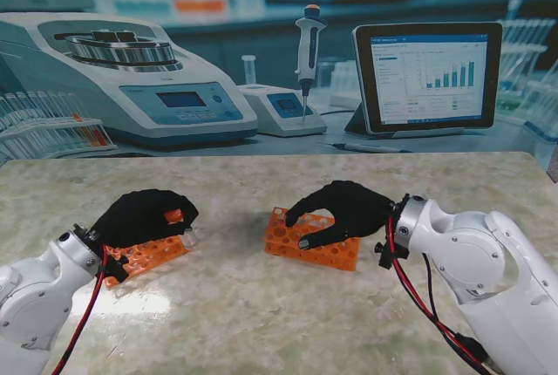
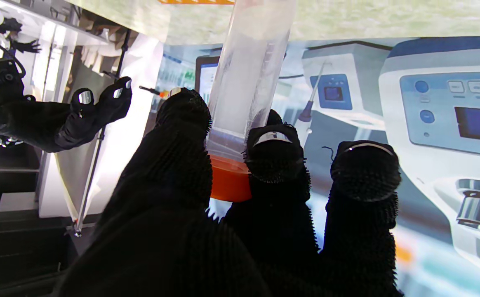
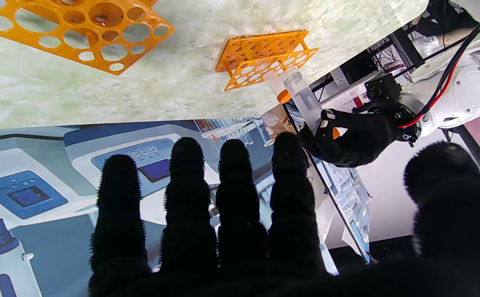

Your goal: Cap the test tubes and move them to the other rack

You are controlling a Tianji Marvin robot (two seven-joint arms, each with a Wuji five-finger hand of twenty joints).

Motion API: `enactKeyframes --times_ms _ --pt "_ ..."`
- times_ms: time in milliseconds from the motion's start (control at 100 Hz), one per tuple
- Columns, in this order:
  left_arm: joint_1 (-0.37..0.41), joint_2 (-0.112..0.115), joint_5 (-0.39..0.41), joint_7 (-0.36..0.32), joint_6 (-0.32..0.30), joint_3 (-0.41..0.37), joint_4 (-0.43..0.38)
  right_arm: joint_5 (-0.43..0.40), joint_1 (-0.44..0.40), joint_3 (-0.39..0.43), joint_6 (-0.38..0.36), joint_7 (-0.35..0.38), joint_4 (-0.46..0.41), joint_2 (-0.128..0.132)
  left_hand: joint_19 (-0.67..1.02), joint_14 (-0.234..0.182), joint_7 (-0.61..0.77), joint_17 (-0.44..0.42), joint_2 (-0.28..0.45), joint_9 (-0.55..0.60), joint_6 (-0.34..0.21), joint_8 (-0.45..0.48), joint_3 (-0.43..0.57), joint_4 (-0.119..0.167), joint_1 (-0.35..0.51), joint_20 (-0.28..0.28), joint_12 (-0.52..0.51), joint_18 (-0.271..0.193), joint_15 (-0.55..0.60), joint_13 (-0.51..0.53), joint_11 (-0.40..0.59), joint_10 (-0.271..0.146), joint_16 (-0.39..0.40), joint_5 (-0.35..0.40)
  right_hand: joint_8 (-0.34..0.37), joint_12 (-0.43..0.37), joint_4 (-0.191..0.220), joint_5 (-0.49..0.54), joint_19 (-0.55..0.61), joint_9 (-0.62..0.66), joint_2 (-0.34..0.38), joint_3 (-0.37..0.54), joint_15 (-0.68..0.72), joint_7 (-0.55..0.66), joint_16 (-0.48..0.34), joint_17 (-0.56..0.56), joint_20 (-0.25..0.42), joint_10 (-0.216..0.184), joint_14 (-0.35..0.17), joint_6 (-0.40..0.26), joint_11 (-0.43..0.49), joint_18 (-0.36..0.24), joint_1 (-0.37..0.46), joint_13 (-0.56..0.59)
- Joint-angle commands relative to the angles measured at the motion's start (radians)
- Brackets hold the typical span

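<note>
My left hand (image 1: 144, 216) is shut on a clear test tube (image 2: 252, 74) with an orange cap (image 2: 229, 177), pinched between thumb and fingers. It hangs over the left orange rack (image 1: 153, 255), and the tube's lower end (image 1: 187, 237) shows beside that rack. In the right wrist view the rack (image 3: 264, 57) holds another capped tube (image 3: 275, 84), next to the held tube (image 3: 304, 99). My right hand (image 1: 344, 212) is open, fingers spread, over the second orange rack (image 1: 314, 242) at the table's middle. That rack's holes (image 3: 75, 29) look empty.
The marble table top (image 1: 288, 323) ends at a printed lab backdrop (image 1: 261, 70) on the far side. Both white forearms (image 1: 475, 262) reach in from the near corners. A bare strip of table separates the two racks.
</note>
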Motion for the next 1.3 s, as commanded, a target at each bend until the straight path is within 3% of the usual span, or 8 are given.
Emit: enactKeyframes --times_ms 0,1290 --pt "0.004 0.003 0.017 -0.003 0.005 -0.005 0.008 -0.001 -0.014 0.003 -0.004 -0.001 0.007 0.003 0.006 -0.011 0.303 -0.003 0.203 0.147 -0.015 0.173 0.461 0.089 0.204 0.053 0.057 0.032 0.029 -0.034 0.230 -0.160 0.020 0.191 -0.010 0.000 -0.012 0.004 0.012 0.007 0.018 -0.010 0.000 0.011 -0.001 -0.013 -0.010 -0.035 -0.008 -0.017 0.003 0.018 -0.038 -0.009" --pt "0.010 0.003 0.106 0.042 0.023 -0.046 0.090 -0.015 -0.033 0.011 -0.012 0.004 0.006 0.005 0.014 0.002 0.308 -0.017 0.202 0.145 -0.014 0.173 0.459 0.087 0.208 0.063 0.057 0.041 0.032 -0.040 0.232 -0.158 0.028 0.192 -0.010 0.003 -0.012 0.004 0.012 0.006 0.018 -0.011 0.000 0.011 0.000 -0.019 -0.014 -0.036 -0.004 -0.017 0.002 0.020 -0.039 -0.013"
